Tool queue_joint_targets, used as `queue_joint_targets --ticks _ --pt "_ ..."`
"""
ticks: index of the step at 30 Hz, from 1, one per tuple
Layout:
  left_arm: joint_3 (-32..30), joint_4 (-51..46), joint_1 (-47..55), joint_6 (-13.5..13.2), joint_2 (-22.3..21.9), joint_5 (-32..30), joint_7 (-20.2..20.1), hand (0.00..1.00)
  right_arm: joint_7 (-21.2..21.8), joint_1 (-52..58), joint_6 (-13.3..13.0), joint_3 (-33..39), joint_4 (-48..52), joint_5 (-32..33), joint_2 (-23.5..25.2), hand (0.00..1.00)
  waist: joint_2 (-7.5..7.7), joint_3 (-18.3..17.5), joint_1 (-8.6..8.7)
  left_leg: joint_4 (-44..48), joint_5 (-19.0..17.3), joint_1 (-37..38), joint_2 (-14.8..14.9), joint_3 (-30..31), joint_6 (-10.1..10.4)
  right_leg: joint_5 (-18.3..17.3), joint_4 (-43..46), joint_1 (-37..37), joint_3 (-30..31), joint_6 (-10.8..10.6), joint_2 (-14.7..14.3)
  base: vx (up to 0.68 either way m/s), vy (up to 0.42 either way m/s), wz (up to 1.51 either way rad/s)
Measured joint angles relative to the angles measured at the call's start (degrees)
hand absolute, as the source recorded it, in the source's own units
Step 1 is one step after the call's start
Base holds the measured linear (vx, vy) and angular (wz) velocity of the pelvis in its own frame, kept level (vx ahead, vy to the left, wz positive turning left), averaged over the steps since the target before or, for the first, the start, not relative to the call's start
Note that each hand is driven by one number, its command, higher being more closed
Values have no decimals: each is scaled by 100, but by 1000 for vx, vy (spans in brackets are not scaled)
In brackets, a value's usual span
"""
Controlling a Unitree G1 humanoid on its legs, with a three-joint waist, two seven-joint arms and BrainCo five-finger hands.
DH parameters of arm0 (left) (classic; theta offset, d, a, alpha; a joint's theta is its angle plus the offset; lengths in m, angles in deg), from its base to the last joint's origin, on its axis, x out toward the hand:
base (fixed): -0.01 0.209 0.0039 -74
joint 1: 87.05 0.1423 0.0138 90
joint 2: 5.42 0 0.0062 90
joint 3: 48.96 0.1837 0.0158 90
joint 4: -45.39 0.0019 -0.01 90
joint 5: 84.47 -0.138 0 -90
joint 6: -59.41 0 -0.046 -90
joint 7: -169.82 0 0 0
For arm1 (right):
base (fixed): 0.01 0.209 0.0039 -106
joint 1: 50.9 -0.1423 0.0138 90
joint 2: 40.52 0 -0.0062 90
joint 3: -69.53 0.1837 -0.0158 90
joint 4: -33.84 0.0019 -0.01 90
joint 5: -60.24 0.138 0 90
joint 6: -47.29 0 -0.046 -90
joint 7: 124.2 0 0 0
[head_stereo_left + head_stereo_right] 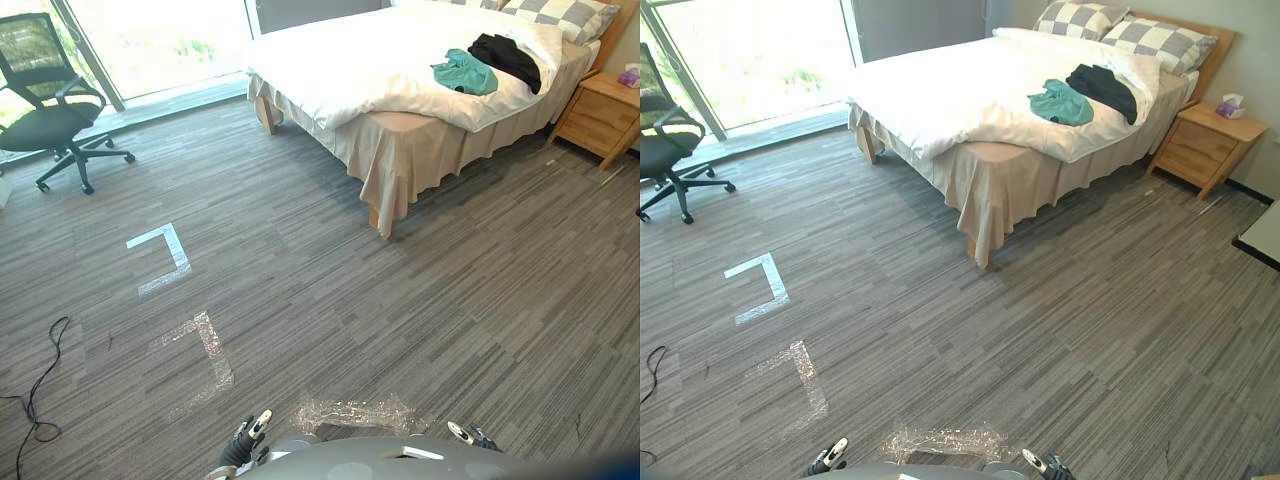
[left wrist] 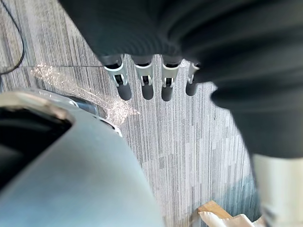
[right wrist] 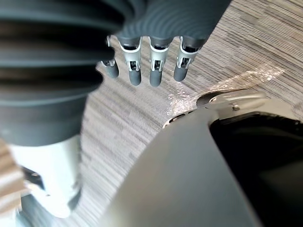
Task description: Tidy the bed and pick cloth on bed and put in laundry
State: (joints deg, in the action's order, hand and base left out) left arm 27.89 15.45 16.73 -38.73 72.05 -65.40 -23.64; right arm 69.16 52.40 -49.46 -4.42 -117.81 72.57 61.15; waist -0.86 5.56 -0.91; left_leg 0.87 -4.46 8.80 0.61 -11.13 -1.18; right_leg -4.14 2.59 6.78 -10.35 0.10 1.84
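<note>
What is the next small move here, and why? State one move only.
Probably a step forward across the carpet toward the bed. The teal cloth and the black cloth lie on it near the checked pillows, seemingly well out of reach, while the left robot hand and the right robot hand hang low, open and empty.

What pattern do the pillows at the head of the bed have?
The pillows have grey and white checks; the right eye view shows them best.
</note>
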Motion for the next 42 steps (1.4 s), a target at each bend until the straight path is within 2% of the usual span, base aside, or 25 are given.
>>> queue_joint_targets --ticks 4,5,10,15,20,25,27,28,29,30,31,32,34,35,36,37,38,39,40,42 --pt "-45 205 -59 -1 -5 -77 -36 0 0 -12 3 139 -64 1 14 0 -5 -2 -6 -199 2 271 -20 -80 23 63 -283 296 1 -48 -30 117 28 -7" --pt "-42 198 -100 -8 -7 -197 -37 0 -4 -36 4 170 -64 5 23 0 -48 24 2 -231 -4 324 -23 -84 34 77 -329 350 0 -71 -34 93 25 -3" --pt "-45 194 -146 -34 -7 -526 -8 0 -25 -63 13 180 -60 44 30 0 -5 72 -4 -279 -77 430 -16 -119 150 84 -411 447 5 -104 -52 28 2 -5" --pt "-43 168 -212 213 30 -972 18 0 -71 -53 12 181 -30 56 36 0 -2 76 -4 -285 -99 438 2 -173 185 55 -417 439 40 -150 -67 -8 -6 -4" --pt "-50 138 -263 547 56 -1026 75 0 -141 8 -4 216 45 191 82 0 0 78 -4 -307 -107 435 60 -359 192 81 -447 365 185 -107 -136 -30 -30 -18" --pt "-54 68 -318 769 76 -1318 132 0 -243 71 -179 223 123 248 135 0 7 83 -1 -342 -121 420 121 -544 209 88 -437 260 341 -67 -205 -12 -46 -18" --pt "-51 69 -360 802 109 -1418 135 0 -283 43 -183 189 184 344 177 0 46 135 2 -275 -180 399 169 -705 255 -56 -145 72 446 24 -226 -4 -41 -39" --pt "-42 68 -377 811 151 -1419 140 0 -332 36 -185 150 262 435 212 0 67 227 6 -134 -263 365 221 -840 239 -420 385 -201 399 24 -187 -20 -45 -56" --pt "-38 68 -403 831 229 -1419 148 0 -390 60 -184 150 336 467 291 0 133 297 23 40 -359 305 240 -1048 216 -826 1072 -541 -23 50 59 -30 -42 -62" --pt "-36 70 -414 857 280 -1420 154 0 -418 60 -186 150 343 506 336 0 194 328 19 111 -404 300 246 -1151 225 -919 1357 -654 -270 1 214 -18 -44 -83" --pt "16 98 -411 909 390 -1429 189 0 -492 41 -173 140 342 561 371 0 318 387 17 247 -507 304 298 -1388 274 -1061 1747 -843 -682 3 455 25 -71 -104" --pt "68 108 -409 915 465 -1428 242 0 -533 15 -160 85 342 616 414 0 414 451 13 443 -630 287 411 -1652 368 -1095 1937 -985 -1000 37 557 57 -90 -111" --pt "187 236 -531 941 552 -1415 266 0 -580 -47 -146 -99 346 679 416 0 443 537 31 845 -762 149 671 -1967 496 -945 2081 -1214 -1189 78 477 101 -141 -106" --pt "337 237 -615 980 577 -1409 276 0 -629 -165 -114 -190 386 676 352 0 383 619 91 1018 -793 6 853 -2101 544 -825 2163 -1344 -1246 27 371 67 -160 -86" --pt "403 234 -671 980 603 -1400 280 0 -650 -208 -113 -231 400 664 315 0 387 684 127 1053 -796 -16 921 -2155 549 -768 2226 -1419 -1270 28 341 14 -144 -59" --pt "476 230 -850 976 594 -1353 321 0 -702 -250 -120 -328 482 655 211 0 233 867 221 1088 -819 -93 1089 -2154 586 -639 2598 -1704 -1307 -175 301 8 -147 -38" --pt "535 219 -1090 958 537 -1339 382 0 -732 -356 -120 -355 589 656 96 0 90 1056 280 1094 -859 -138 1248 -2187 633 -894 2738 -2037 -1323 -76 283 45 -246 -41" --pt "534 213 -1338 893 518 -1341 474 0 -789 -482 -112 -372 635 657 67 0 31 1351 298 1169 -899 -184 1454 -2215 720 -852 2431 -2350 -1110 -101 316 44 -198 -32" --pt "533 212 -1368 885 513 -1339 489 0 -794 -486 -110 -373 657 657 63 0 -3 1394 298 1180 -912 -184 1490 -2233 762 -810 2394 -2436 -1053 -135 336 88 -245 -46" --pt "527 212 -1413 846 557 -1341 523 0 -814 -390 -114 -374 859 665 98 0 77 1488 349 1281 -1095 48 1739 -2349 1052 -319 2068 -2892 -564 -268 521 197 -294 -43"
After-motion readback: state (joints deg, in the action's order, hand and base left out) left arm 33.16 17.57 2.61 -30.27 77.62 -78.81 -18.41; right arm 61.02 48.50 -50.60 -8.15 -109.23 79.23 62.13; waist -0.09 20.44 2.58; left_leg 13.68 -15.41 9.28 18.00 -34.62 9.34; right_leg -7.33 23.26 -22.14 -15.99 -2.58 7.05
